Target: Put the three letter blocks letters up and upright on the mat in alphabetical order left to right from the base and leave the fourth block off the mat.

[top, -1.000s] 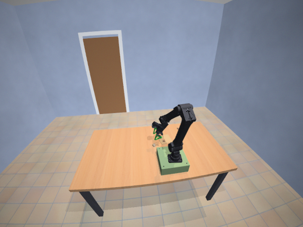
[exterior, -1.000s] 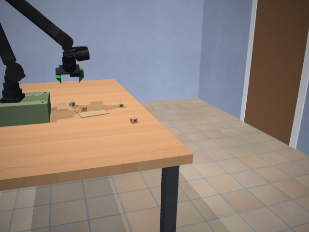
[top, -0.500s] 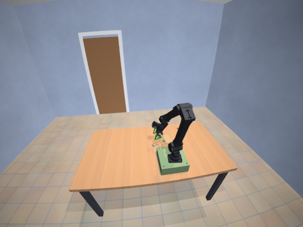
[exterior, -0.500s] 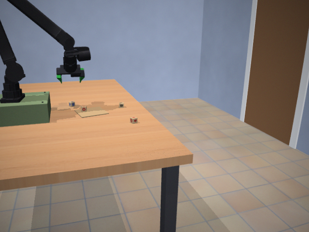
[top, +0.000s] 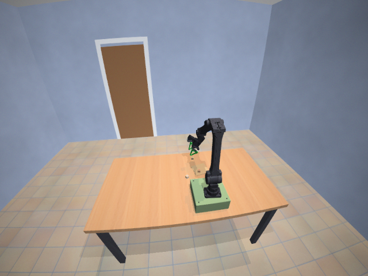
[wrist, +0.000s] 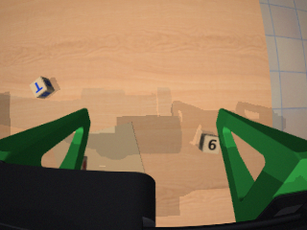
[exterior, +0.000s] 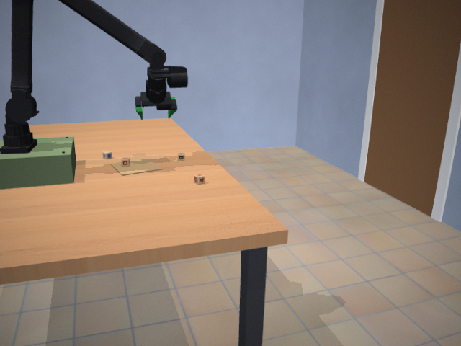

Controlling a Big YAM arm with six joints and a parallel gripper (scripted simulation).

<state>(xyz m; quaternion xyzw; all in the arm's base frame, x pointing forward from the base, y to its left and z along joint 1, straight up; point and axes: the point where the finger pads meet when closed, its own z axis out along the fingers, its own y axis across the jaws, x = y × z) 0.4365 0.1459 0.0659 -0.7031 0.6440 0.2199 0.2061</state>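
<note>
My gripper (exterior: 155,116) (top: 193,149) (wrist: 153,115) is open and empty, high above the table's far part. A block with a dark 6 on top (wrist: 209,144) (exterior: 181,156) (top: 192,158) lies on bare table below it, nearer the right finger in the wrist view. A block with a blue T on top (wrist: 41,87) (exterior: 106,154) lies off the mat, to the left in the wrist view. A block with red letters (exterior: 125,161) (top: 198,171) stands on the thin tan mat (exterior: 143,170). Another red-lettered block (exterior: 199,179) lies off the mat on the table.
The green base box (exterior: 37,163) (top: 209,197) with the arm's column stands close in front of the mat. The table's far edge (exterior: 208,156) runs just beyond the 6 block. A pale block (top: 187,176) lies left of the base in the top view.
</note>
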